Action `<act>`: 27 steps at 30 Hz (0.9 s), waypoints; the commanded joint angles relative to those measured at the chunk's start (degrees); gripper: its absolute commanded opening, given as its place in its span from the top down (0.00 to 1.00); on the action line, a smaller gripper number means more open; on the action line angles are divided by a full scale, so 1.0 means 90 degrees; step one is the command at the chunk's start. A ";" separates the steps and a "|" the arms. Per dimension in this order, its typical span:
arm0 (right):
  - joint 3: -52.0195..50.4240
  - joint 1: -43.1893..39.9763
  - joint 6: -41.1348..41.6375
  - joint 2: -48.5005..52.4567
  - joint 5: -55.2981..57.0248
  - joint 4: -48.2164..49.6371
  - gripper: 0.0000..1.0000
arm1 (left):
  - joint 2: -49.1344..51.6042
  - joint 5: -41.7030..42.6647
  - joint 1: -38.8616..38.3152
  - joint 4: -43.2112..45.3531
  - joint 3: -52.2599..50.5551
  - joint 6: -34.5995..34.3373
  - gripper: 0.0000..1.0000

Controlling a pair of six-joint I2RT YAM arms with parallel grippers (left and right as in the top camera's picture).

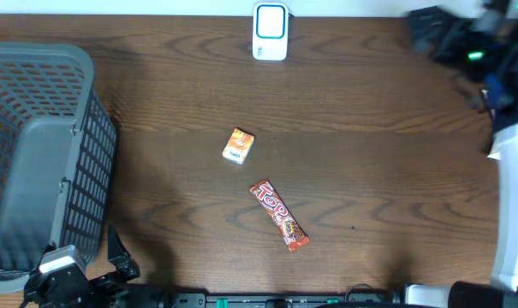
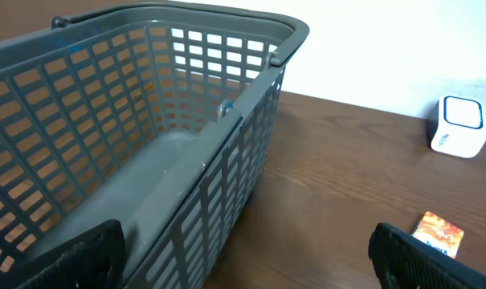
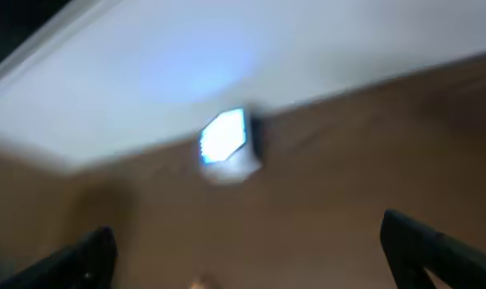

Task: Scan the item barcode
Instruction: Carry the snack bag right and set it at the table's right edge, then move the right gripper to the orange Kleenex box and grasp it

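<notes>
A white scanner point(image 1: 270, 32) with a blue face stands at the table's far edge, middle. A small orange box point(image 1: 238, 145) lies mid-table, and a red candy bar point(image 1: 279, 215) lies slantwise just in front of it. My right gripper point(image 1: 430, 34) is a blurred shape at the far right, well right of the scanner. In the right wrist view it point(image 3: 251, 249) is open and holds nothing, with the scanner point(image 3: 226, 144) blurred ahead. My left gripper point(image 1: 104, 261) sits at the near left by the basket. It point(image 2: 247, 257) is open and holds nothing; the orange box point(image 2: 438, 233) shows beside its right finger.
A large grey plastic basket point(image 1: 36, 154) fills the left side of the table; its slatted wall point(image 2: 226, 168) rises close in front of the left gripper. The scanner point(image 2: 459, 126) stands far off on the right in the left wrist view. White wall lies behind the table.
</notes>
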 commanded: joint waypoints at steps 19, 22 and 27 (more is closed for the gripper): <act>-0.0619 0.3769 0.2203 0.2800 0.1319 -0.0199 0.44 | -0.0002 -0.0165 0.0022 -0.0619 -0.0464 -0.0447 0.02; -0.0619 0.3852 0.2348 0.3254 0.1311 -0.0078 0.46 | -0.0002 -0.0165 0.0022 -0.0619 -0.0464 -0.0447 0.02; -0.0619 0.4002 0.2390 0.3857 0.0957 0.0355 0.50 | -0.0002 -0.0165 0.0022 -0.0622 -0.0464 -0.0449 0.02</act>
